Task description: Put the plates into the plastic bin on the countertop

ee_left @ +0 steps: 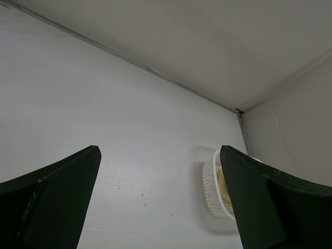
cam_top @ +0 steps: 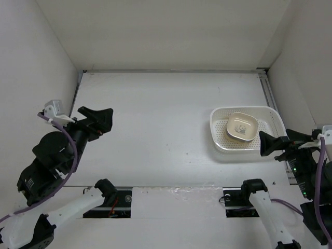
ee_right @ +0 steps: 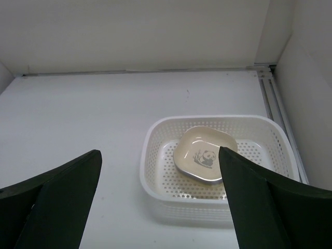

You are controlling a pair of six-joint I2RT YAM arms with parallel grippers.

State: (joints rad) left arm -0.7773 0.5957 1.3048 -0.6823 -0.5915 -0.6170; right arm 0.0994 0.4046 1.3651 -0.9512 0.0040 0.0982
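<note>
Inside the plastic bin [cam_top: 233, 147] — long axis left-right — cream plate [cam_top: 241, 127] sits skewed

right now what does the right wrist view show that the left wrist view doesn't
Only the right wrist: the right gripper, open and empty; the whole plastic bin from above with its perforated bottom; the panda print on the cream plate inside it. Only the left wrist: the left gripper, open, and the bin side-on with just a sliver of plate. Both: bin, plate, white countertop.
</note>
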